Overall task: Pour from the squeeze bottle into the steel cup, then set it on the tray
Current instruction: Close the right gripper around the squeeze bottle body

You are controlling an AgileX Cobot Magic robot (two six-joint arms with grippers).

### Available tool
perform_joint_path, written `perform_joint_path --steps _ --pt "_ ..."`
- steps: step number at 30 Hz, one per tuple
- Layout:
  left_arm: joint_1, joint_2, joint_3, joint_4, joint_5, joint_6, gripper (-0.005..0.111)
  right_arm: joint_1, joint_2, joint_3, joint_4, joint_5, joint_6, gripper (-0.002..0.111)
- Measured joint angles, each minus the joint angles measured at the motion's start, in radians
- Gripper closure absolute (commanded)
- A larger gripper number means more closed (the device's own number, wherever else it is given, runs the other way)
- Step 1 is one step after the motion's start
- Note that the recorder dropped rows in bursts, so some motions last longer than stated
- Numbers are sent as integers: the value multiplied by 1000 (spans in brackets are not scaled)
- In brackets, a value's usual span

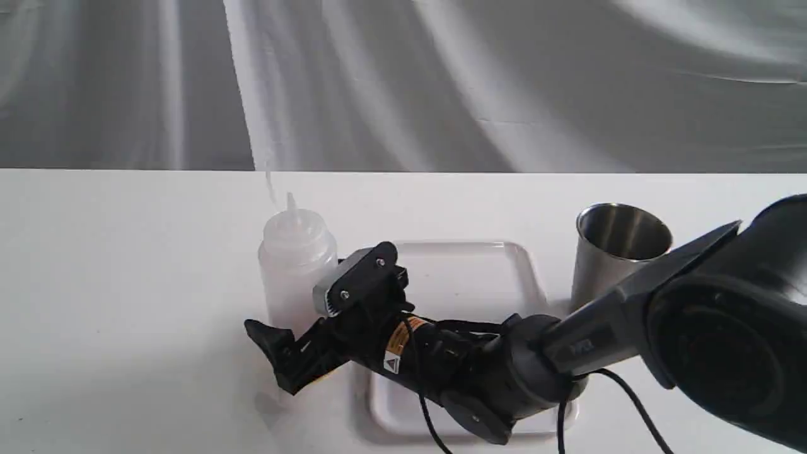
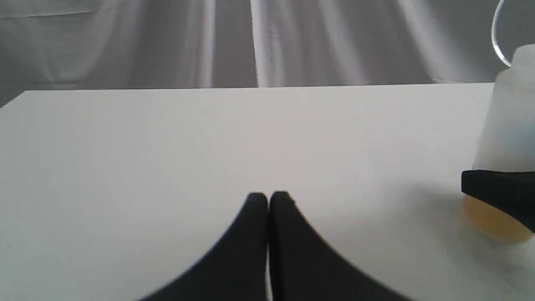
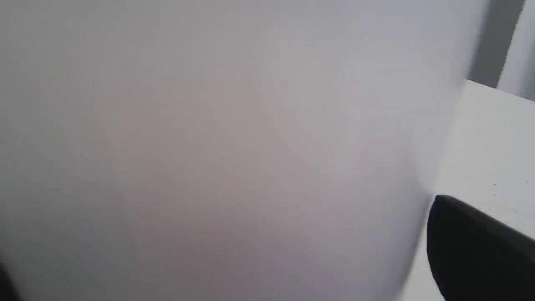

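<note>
You are looking at a robot laboratory test bench: a bare white table [image 1: 126,284] stands before a grey draped cloth backdrop [image 1: 441,82] that fills the whole background in the exterior and left wrist views. The black robot arm [image 1: 630,315] reaching over the table, with its triangular warning label [image 1: 391,362] and loose black cable [image 1: 643,416], shows you a staged recording set-up.
</note>
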Motion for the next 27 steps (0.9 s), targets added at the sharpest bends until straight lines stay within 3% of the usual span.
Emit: perform_joint_path --steps 7,10,20,27 --pt "0 0 0 0 0 0 107 0 5 0 0 0 0 8" --pt "0 0 0 0 0 0 107 0 5 0 0 0 0 22" --pt "0 0 0 0 0 0 107 0 5 0 -2 -2 0 108" --pt "0 0 0 0 0 0 107 0 -17 0 -10 37 0 108"
